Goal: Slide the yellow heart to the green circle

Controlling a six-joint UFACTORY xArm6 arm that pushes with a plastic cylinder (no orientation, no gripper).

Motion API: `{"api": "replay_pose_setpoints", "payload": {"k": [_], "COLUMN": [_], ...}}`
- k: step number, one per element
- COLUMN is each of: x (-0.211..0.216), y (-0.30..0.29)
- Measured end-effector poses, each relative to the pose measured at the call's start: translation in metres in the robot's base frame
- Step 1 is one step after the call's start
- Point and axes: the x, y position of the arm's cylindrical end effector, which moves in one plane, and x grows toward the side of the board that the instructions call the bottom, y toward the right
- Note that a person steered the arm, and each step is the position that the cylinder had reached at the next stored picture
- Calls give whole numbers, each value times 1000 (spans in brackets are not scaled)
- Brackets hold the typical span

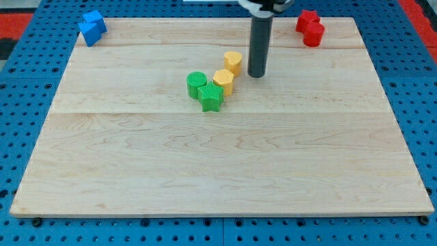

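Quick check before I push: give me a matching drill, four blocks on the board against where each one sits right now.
Blocks:
1. blue block
2. red block
3. green circle
4. upper yellow block

Places:
A. the view's top right corner
B. just left of my tip
C. the view's top left corner
D. left end of the central cluster, beside the green star

Pairs: 1-C, 2-A, 3-D, 4-B

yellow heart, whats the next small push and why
Probably a short push toward the view's lower left. My tip sits just to the view's right of the upper yellow block, likely the yellow heart. The green circle lies below and left of it, with another yellow block and a green star crowded beside it.
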Motion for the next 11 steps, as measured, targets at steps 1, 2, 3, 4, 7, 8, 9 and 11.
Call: {"api": "replay_pose_setpoints", "payload": {"k": [1,2,3,4,7,8,9,11], "x": [-25,-29,-27,-26,-46,-50,-32,-17], "y": [-1,-35,-61,-67,-71,-85,-85,-85]}}
